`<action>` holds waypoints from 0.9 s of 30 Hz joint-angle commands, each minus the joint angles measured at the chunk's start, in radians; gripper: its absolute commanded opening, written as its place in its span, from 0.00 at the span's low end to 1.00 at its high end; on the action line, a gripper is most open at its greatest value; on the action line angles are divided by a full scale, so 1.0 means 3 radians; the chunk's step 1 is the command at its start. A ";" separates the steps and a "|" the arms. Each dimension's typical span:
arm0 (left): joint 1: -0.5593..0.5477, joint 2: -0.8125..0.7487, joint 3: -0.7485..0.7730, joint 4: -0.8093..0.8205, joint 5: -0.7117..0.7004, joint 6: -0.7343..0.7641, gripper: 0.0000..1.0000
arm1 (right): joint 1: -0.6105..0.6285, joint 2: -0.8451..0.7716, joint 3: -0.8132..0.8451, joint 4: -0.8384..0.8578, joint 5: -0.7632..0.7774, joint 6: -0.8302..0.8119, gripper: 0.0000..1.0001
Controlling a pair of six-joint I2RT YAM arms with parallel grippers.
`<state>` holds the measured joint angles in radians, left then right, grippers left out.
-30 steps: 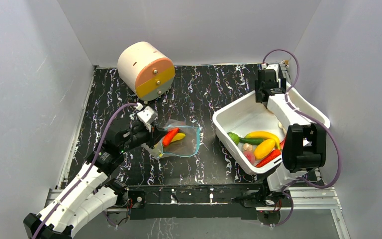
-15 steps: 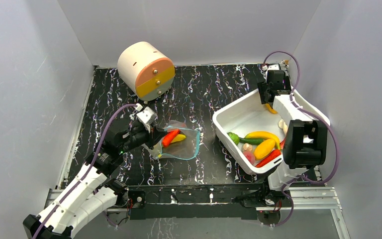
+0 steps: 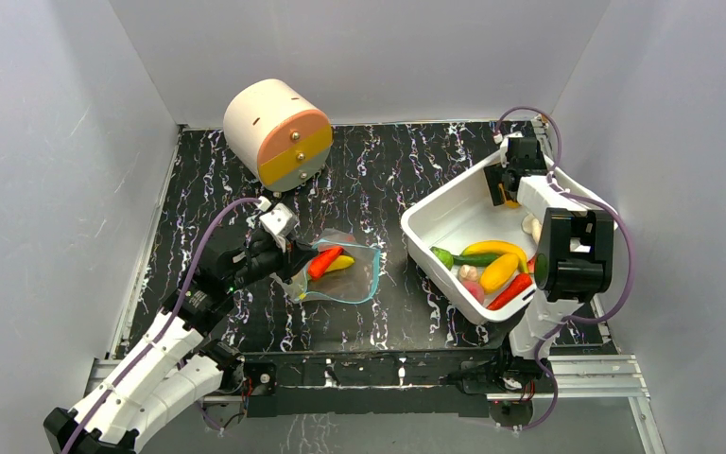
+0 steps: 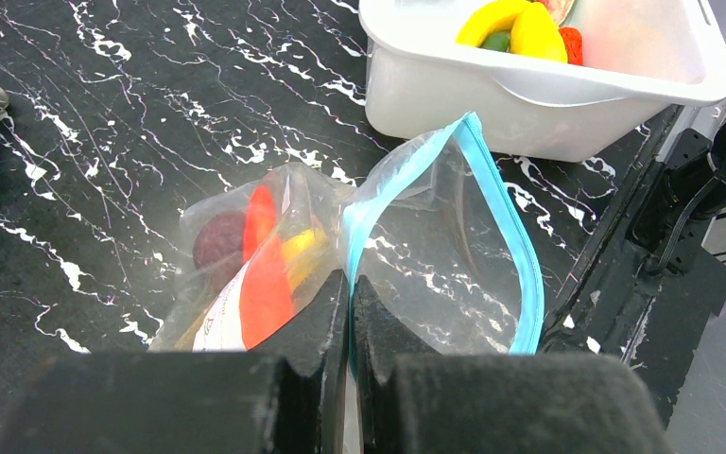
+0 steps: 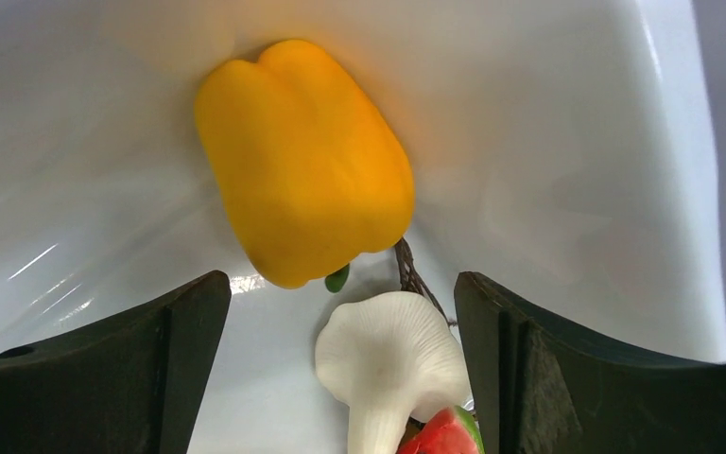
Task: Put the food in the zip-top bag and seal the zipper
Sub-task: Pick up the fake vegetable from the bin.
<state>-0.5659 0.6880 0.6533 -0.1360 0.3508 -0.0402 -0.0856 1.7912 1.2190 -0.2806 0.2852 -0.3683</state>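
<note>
The clear zip-top bag [image 3: 345, 270] lies mid-table, its mouth open, with a red chili [image 3: 323, 260] and a yellow piece inside. My left gripper [image 3: 295, 268] is shut on the teal zipper [image 4: 364, 213] at the bag's mouth edge. In the left wrist view the bag [image 4: 435, 246] holds red, yellow and dark pieces. My right gripper [image 3: 510, 182] is open inside the white tub [image 3: 435, 219], over an orange-yellow bell pepper [image 5: 304, 161] and a white mushroom [image 5: 394, 355]. A banana [image 3: 496, 248], cucumber [image 3: 473, 259] and red chili [image 3: 510, 291] lie in the tub.
A round cream container [image 3: 276, 132] with an orange, yellow and grey face lies on its side at the back left. White walls enclose the black marbled table [image 3: 388, 170]. The tub sits at the right, its far end raised.
My right gripper has moved down, deeper into the tub's far end. The tub has tilted and shifted slightly. The left gripper and the bag have stayed still.
</note>
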 commanded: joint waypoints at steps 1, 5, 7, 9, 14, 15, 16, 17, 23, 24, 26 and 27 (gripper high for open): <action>0.0006 -0.0042 0.0006 0.0056 0.0054 0.0037 0.00 | 0.0008 0.0016 0.0025 0.0192 -0.0064 -0.0061 0.89; 0.0006 -0.0053 0.0011 0.0045 0.0063 0.0046 0.00 | 0.0005 -0.0092 -0.0067 0.0290 -0.0228 -0.0007 0.85; 0.0006 -0.0063 0.0006 0.0047 0.0061 0.0047 0.00 | 0.0008 -0.0145 -0.0112 0.0381 -0.0351 0.0023 0.83; 0.0005 -0.0074 0.0002 0.0054 0.0060 0.0043 0.00 | 0.0007 -0.0145 -0.0154 0.0477 -0.0390 0.0035 0.82; 0.0005 -0.0074 0.0007 0.0046 0.0068 0.0044 0.00 | 0.0013 -0.0147 -0.0265 0.0615 -0.0380 0.0013 0.80; 0.0005 -0.0078 0.0006 0.0049 0.0066 0.0046 0.00 | 0.0014 -0.0222 -0.0292 0.0638 -0.0394 0.0009 0.79; 0.0006 -0.0083 0.0007 0.0050 0.0063 0.0045 0.00 | 0.0014 -0.0260 -0.0314 0.0654 -0.0412 0.0018 0.78; 0.0007 -0.0089 0.0007 0.0049 0.0059 0.0043 0.00 | 0.0013 -0.0278 -0.0328 0.0660 -0.0438 0.0027 0.75; 0.0007 -0.0096 0.0008 0.0049 0.0063 0.0045 0.00 | 0.0014 -0.0384 -0.0400 0.0699 -0.0796 0.0184 0.66; 0.0008 -0.0095 0.0008 0.0049 0.0063 0.0042 0.00 | 0.0013 -0.0406 -0.0418 0.0700 -0.0853 0.0213 0.65; 0.0009 -0.0102 0.0006 0.0049 0.0063 0.0045 0.00 | 0.0012 -0.0433 -0.0451 0.0700 -0.0913 0.0258 0.63; 0.0006 -0.0104 0.0008 0.0049 0.0063 0.0046 0.00 | 0.0010 -0.0445 -0.0473 0.0700 -0.0927 0.0268 0.62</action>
<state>-0.5659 0.6769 0.6533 -0.1368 0.3519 -0.0364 -0.0841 1.7161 1.0946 -0.1448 0.0734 -0.3286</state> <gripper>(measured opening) 0.010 0.640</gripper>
